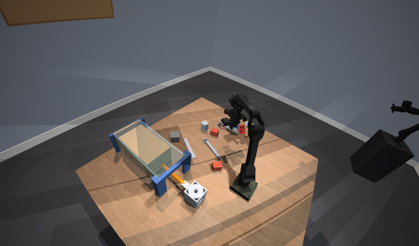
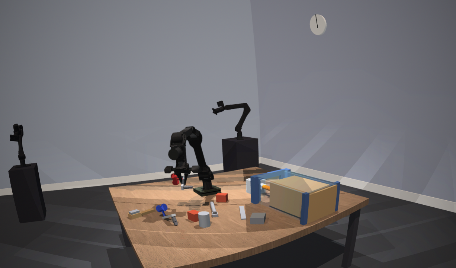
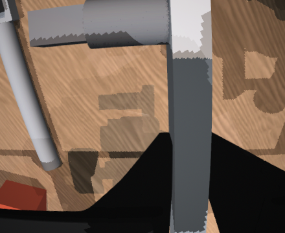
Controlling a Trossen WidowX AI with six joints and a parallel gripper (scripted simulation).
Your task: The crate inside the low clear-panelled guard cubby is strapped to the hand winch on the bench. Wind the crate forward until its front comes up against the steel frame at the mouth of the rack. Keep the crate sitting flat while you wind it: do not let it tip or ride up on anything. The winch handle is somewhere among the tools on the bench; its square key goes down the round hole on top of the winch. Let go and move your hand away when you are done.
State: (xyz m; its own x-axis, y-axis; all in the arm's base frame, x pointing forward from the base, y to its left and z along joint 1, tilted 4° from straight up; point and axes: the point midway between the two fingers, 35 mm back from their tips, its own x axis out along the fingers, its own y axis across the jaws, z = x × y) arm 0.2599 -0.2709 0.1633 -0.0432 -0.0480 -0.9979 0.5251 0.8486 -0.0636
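My gripper [image 1: 233, 125] [image 2: 182, 181] [image 3: 183, 142] is shut on the flat bar of the red-knobbed winch handle [image 1: 241, 129] [image 2: 174, 179] [image 3: 191, 97], above the bench. The handle's round shaft with its square key [image 3: 56, 26] points sideways. The winch [image 1: 194, 197] [image 2: 248, 185] has its round hole [image 1: 195, 191] on top. An orange strap [image 1: 175, 177] [image 2: 266, 187] joins it to the crate [image 1: 143, 140] [image 2: 284, 196]. The crate looks flat inside the clear-panelled cubby, its front set back from the blue mouth frame [image 1: 159, 186] [image 2: 255, 190].
A blue-knobbed handle [image 2: 161, 209], a hammer-like tool [image 2: 135, 214], a grey cylinder [image 1: 204, 125] [image 2: 204, 219], red blocks [image 1: 216, 166] [image 2: 221, 197], a long silver tool [image 1: 211, 148] [image 3: 19, 87], a flat strip [image 1: 189, 148] and a grey block [image 1: 174, 136] lie on the bench.
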